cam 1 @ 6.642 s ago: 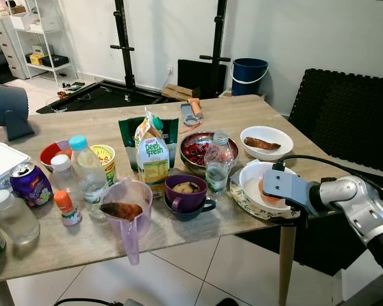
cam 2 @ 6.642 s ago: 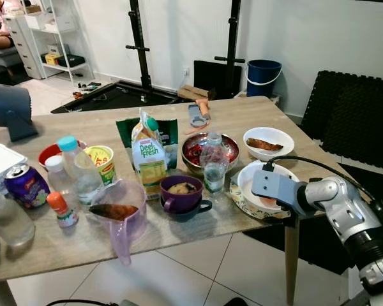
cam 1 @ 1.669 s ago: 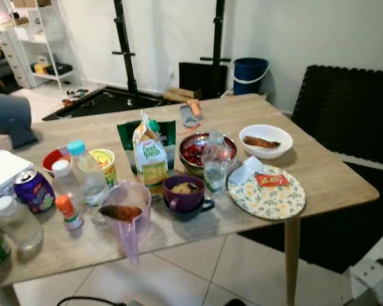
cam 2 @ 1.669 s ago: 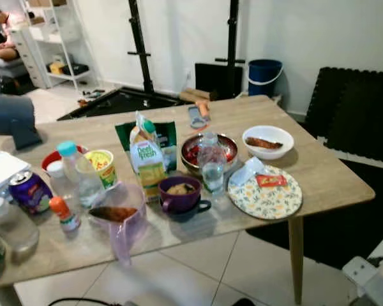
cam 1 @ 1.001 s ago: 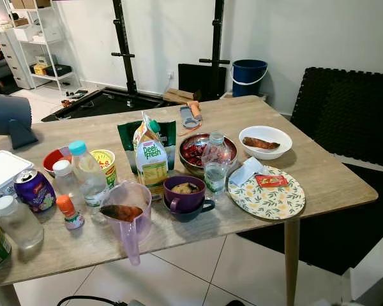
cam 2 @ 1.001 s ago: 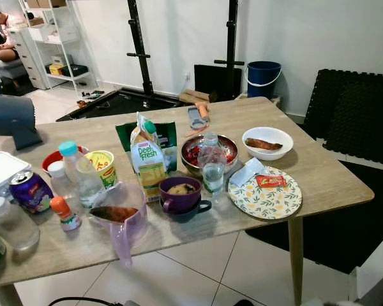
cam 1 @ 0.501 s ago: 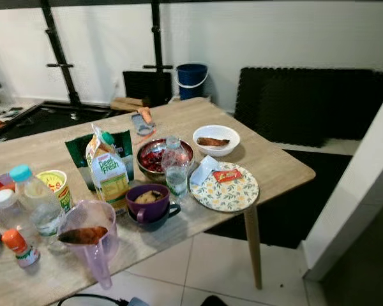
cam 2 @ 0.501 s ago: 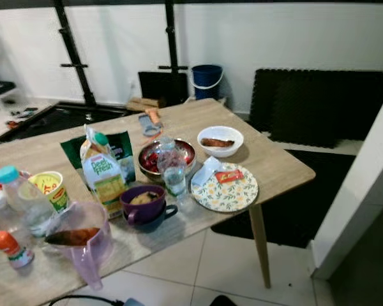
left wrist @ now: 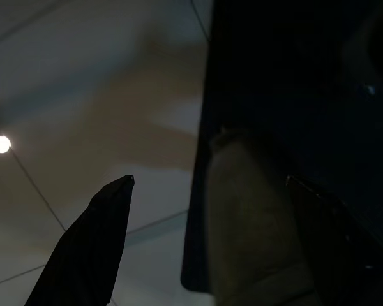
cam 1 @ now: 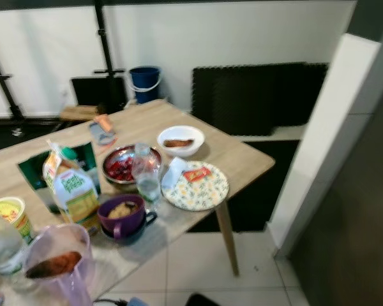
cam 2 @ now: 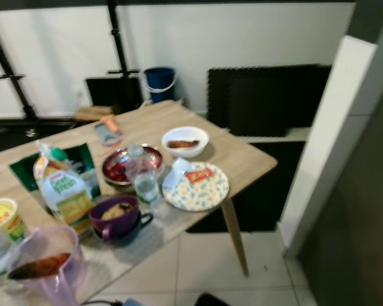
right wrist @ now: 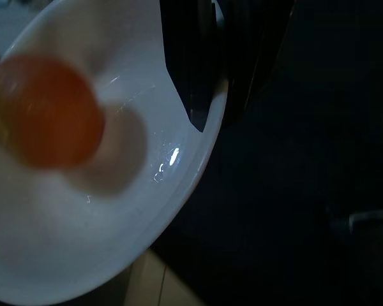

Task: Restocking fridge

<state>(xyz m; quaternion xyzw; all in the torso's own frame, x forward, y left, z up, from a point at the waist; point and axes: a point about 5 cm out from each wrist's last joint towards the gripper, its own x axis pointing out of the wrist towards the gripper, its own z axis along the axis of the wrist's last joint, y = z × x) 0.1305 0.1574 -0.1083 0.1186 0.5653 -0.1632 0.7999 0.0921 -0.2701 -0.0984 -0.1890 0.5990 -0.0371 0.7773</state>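
Your right pincer (right wrist: 217, 108) is clamped on the rim of a white bowl (right wrist: 115, 210), one black finger inside the wall and the other outside it. An orange round fruit (right wrist: 41, 111) lies in the bowl, well away from the gripped edge; the wrist picture is blurred, so you cannot tell more about it. Beyond the bowl's rim it is mostly dark, with a tan wooden strip below.

Your left pincer (left wrist: 242, 210) hangs over pale floor tiles beside a dark panel. One black finger (left wrist: 89, 248) stands well apart from the other dim finger, so its jaws are spread and hold nothing.

Ahead and to your left stands the wooden table (cam 1: 239, 156). Near its front corner lies a floral plate (cam 1: 201, 191) carrying a small red packet (cam 1: 196, 173) and a white wrapper (cam 1: 173, 172). Just behind the plate sits a white bowl with a brown piece of food (cam 1: 180, 140). Beside that is a metal bowl of red food (cam 1: 120, 166), with a clear water bottle (cam 1: 147, 175) in front of it. A purple mug (cam 1: 121, 215) sits in a dark mug nearer you, next to a juice carton (cam 1: 73, 190) and a green pouch (cam 1: 35, 171). A lilac jug (cam 1: 57, 268) holds something brown at the near edge, and a yellow cup (cam 1: 9, 215) stands to its left. A blue bucket (cam 1: 145, 81) and black mats (cam 1: 255, 95) line the far wall. A white pillar (cam 1: 319, 140) rises on your right, with a dark surface (cam 1: 357, 229) beside it.
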